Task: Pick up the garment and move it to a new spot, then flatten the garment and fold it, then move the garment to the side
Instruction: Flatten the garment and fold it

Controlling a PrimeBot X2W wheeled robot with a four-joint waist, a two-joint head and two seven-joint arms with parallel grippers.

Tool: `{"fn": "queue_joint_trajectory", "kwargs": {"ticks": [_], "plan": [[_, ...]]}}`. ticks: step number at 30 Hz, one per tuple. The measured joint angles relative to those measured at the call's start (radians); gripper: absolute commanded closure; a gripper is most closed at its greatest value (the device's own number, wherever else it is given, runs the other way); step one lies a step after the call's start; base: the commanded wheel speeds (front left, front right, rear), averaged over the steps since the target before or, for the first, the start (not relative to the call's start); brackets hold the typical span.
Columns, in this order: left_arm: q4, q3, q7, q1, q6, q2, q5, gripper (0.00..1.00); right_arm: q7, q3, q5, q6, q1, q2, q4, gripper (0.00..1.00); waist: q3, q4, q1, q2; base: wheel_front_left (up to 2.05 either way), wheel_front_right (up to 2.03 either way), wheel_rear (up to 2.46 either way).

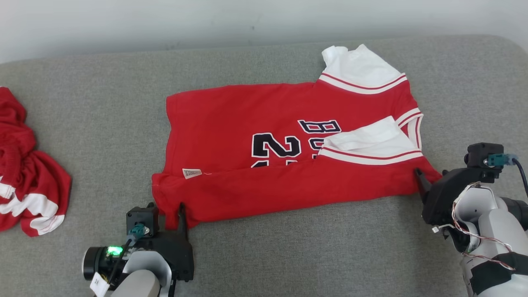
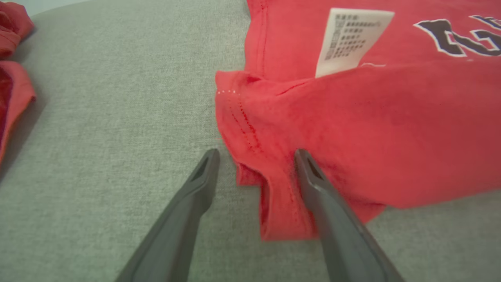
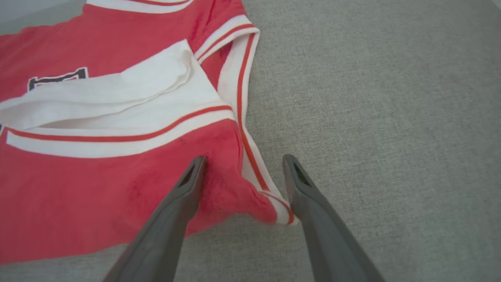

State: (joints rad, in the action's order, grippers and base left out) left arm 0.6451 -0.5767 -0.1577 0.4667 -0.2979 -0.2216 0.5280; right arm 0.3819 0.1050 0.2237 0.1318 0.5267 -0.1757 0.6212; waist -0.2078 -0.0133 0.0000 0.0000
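Left wrist view: left claw (image 2: 257,152) agape

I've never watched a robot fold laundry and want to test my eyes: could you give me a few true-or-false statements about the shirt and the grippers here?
1. The left gripper and the right gripper are both open, each straddling a corner of the jersey. True.
2. The jersey is blue. False: it is red with white sleeves.
3. A second red garment lies crumpled to the robot's left. True.
4. The jersey hangs in the air. False: it lies on the grey cushion.
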Motion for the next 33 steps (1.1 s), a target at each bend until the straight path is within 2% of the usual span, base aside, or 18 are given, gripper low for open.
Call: {"fn": "queue_joint_trajectory", "kwargs": {"ticks": [5, 11, 12, 13, 18, 24, 29, 33], "plan": [[0.001, -0.014, 0.009, 0.012, 0.006, 0.003, -0.006, 0.0, 0.072, 0.036, -0.085, 0.0, 0.013, 0.008, 0.021, 0.0, -0.017, 0.01, 0.0, 0.0, 0.0, 0.0, 0.0], [0.011, -0.031, 0.058, 0.023, 0.027, 0.005, 0.002, 0.0, 0.167, 0.031, -0.093, 0.0, 0.011, 0.021, 0.008, 0.0, -0.02, 0.014, -0.0001, -0.0002, 0.0, 0.0, 0.0], [0.014, -0.032, 0.069, 0.024, 0.034, 0.007, 0.006, 0.52, 0.172, 0.03, -0.091, 0.0, 0.005, 0.022, 0.0, 0.63, -0.019, 0.014, -0.0001, -0.0002, 0.0, 0.0, 0.0], [0.018, -0.034, 0.079, 0.026, 0.038, 0.008, 0.01, 1.0, 0.17, 0.03, -0.086, 0.0, -0.001, 0.023, -0.01, 1.0, -0.017, 0.014, -0.0001, -0.0002, 0.0, 0.0, 0.0], [0.023, -0.046, 0.102, 0.022, 0.06, 0.027, 0.027, 1.0, 0.118, 0.045, -0.048, 0.0, -0.044, 0.041, -0.058, 1.0, 0.001, 0.012, 0.0, 0.0001, 0.0, 0.0, 0.0], [0.001, -0.063, 0.118, -0.026, 0.078, 0.009, 0.034, 1.0, 0.084, 0.065, 0.0, 0.0, -0.138, 0.045, -0.159, 1.0, 0.047, 0.011, 0.0001, 0.0, 0.0, 0.0, 0.0], [-0.068, -0.07, 0.14, -0.099, 0.067, -0.025, 0.038, 1.0, 0.086, 0.084, 0.034, 0.0, -0.249, 0.063, -0.269, 1.0, 0.089, 0.007, 0.0, 0.0, 0.0, 0.0, 0.0], [-0.15, -0.075, 0.164, -0.168, 0.041, -0.061, 0.044, 1.0, 0.093, 0.092, 0.045, 0.0, -0.344, 0.079, -0.353, 1.0, 0.115, 0.003, 0.0, 0.0001, 0.0, 0.0, 0.0]]}}
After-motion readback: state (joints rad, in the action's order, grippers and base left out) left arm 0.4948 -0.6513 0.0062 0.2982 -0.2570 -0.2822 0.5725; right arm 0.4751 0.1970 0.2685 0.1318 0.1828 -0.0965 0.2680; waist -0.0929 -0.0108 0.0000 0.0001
